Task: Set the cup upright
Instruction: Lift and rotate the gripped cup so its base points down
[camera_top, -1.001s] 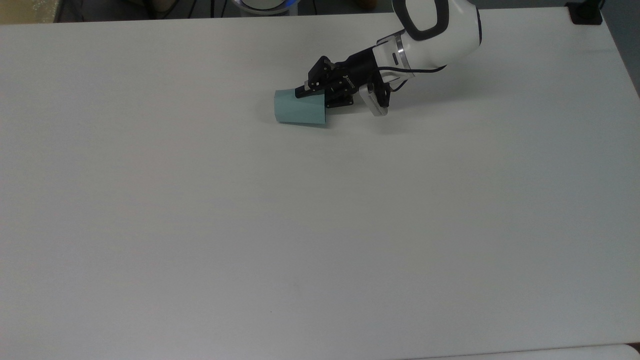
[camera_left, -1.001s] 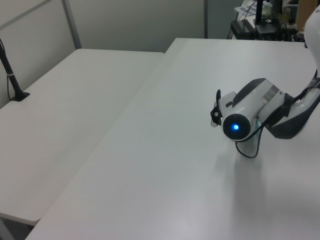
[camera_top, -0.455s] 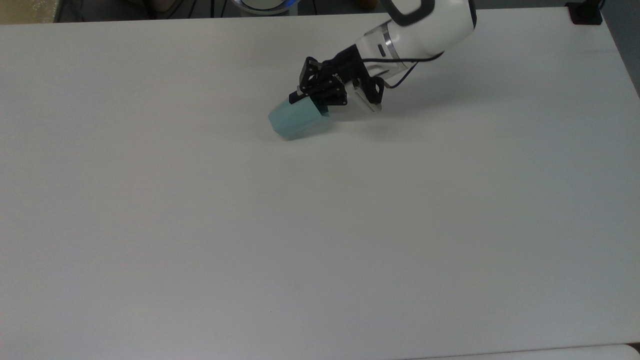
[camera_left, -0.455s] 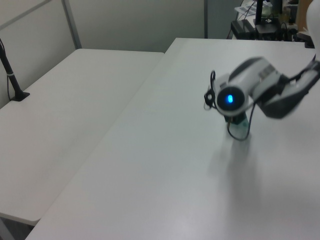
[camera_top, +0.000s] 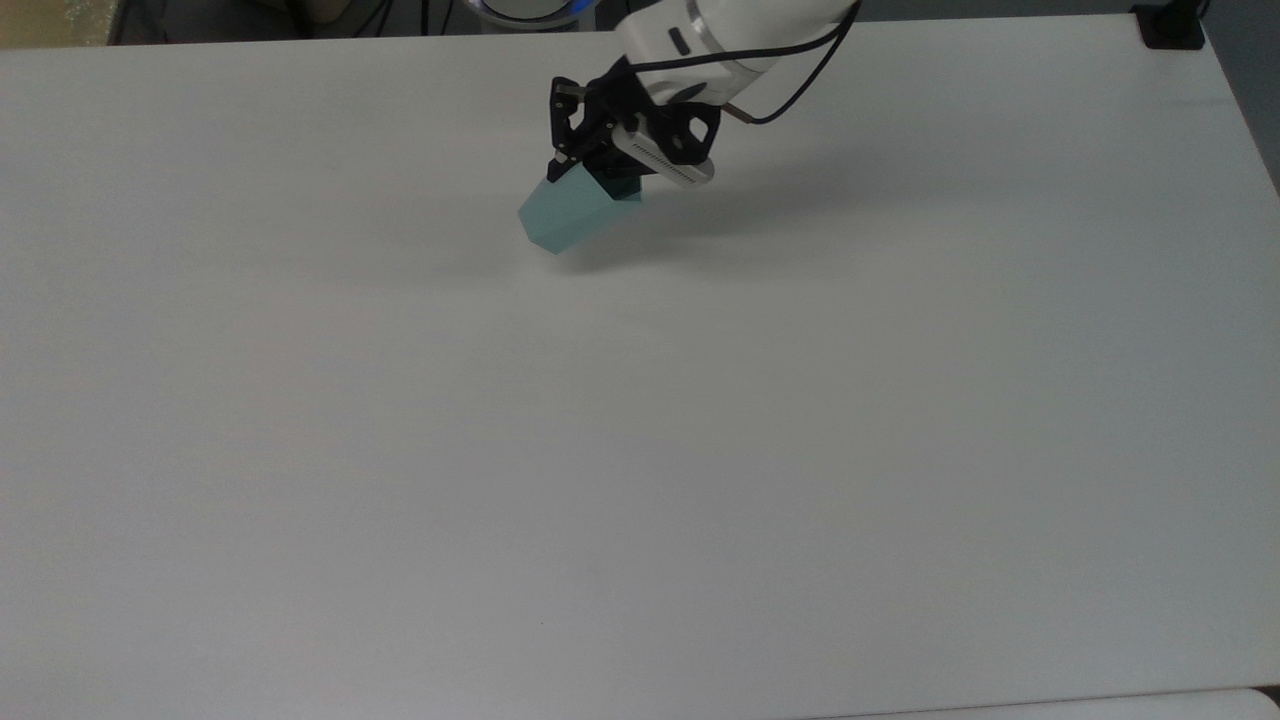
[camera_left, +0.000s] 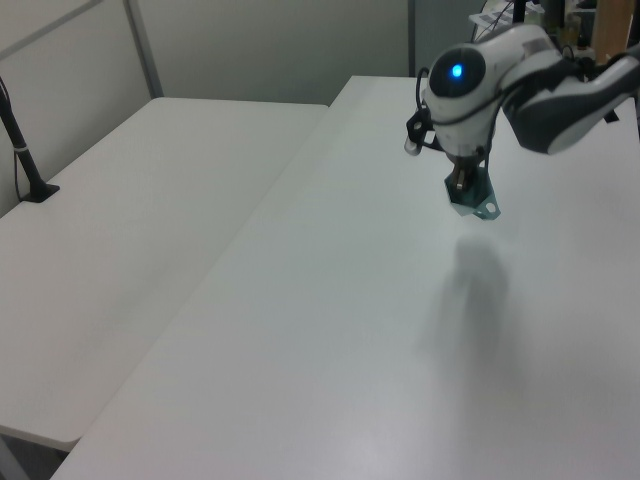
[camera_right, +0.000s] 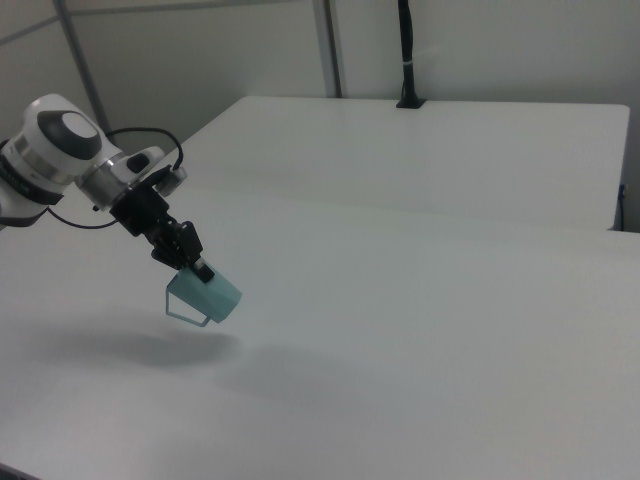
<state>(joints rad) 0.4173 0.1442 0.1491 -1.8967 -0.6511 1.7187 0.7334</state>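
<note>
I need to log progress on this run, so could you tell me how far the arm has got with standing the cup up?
Done: the gripper is shut on the cup at its rim and has it clear of the table, its shadow lying apart below it. In hand: the cup hangs tilted, base pointing down and sideways. Left: bring it fully upright, set it on the table, release.

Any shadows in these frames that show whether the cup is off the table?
Right view: the cup hangs from the gripper, its shadow apart below on the table. Left view: shadow lies nearer the camera. Top view: shadow trails to the top view's right.
</note>
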